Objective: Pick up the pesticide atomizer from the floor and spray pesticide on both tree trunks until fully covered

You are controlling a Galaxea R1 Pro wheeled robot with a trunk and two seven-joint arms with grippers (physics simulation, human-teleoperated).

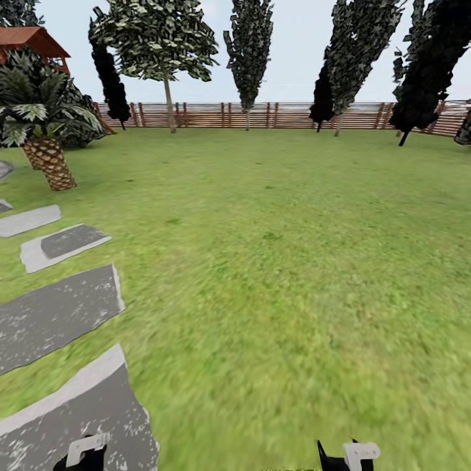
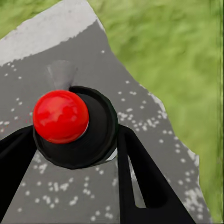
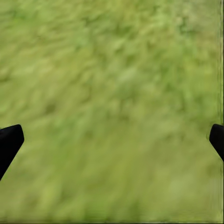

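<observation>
Left claw (image 2: 74,154) nearest the lens in left wrist view: two black fingers (image 2: 140,177) closed round a black round-bodied thing w/ a glossy red ball top (image 2: 60,115). Looks like the atomizer (image 2: 93,140) head, can't confirm more than that. It hangs over a grey speckled stepping stone (image 2: 154,121), grass at the stone's edge.

Right claw (image 3: 112,140): wide open, just two black fingertips (image 3: 9,142) at opposite edges of right wrist view, nothing between them but blurry green grass floor (image 3: 112,84).

Head view: bits of both arms at bottom edge, left claw (image 1: 84,454) over the nearest stone (image 1: 78,405), right claw (image 1: 347,456) over grass. Row of grey stones runs up the left side. Lawn (image 1: 275,248) wide and open ahead. Short scaly-trunk palm (image 1: 46,140) far left, reddish roof behind it. Brown slat fence (image 1: 216,115) across the back, w/ thin-trunk leafy tree (image 1: 160,46) and several dark narrow trees (image 1: 250,46) along it, some v. dark on the right. Can't pick out any thick bare trunks from here.
</observation>
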